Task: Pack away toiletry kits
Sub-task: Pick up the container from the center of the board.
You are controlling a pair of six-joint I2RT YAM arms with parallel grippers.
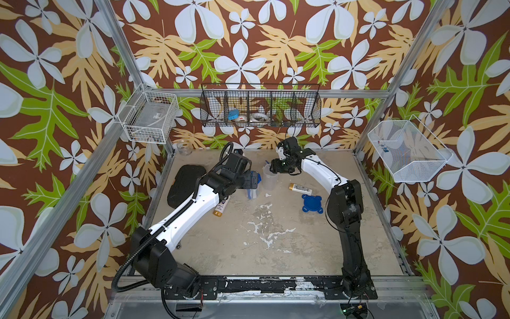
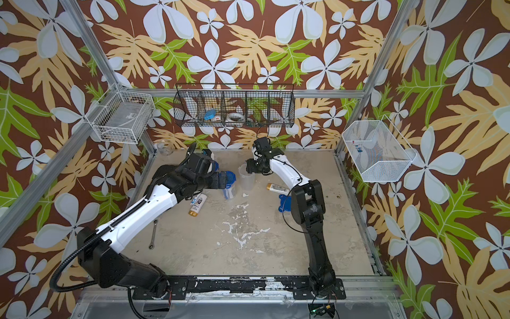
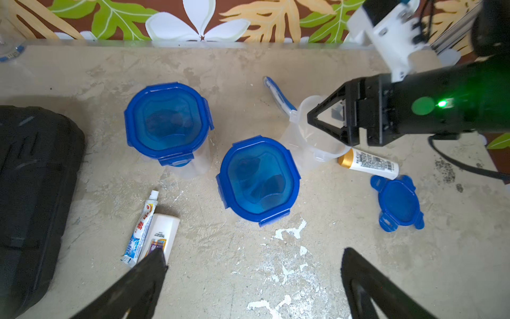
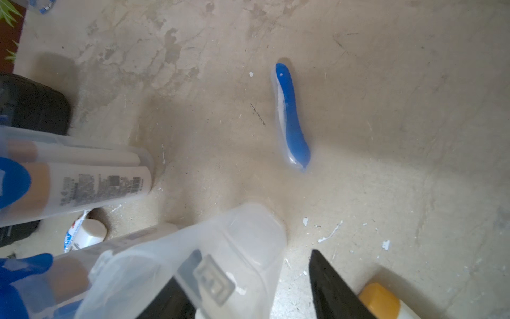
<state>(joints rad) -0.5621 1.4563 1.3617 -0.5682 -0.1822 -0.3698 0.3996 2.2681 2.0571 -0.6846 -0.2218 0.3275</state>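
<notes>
At mid-table, right gripper straddles the open cup wall; clamping cannot be told. Left gripper hangs released above a lidded cup.

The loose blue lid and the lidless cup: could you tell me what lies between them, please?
A white gold-capped bottle lies between the lidless cup and the blue lid, clearest in the left wrist view.
</notes>
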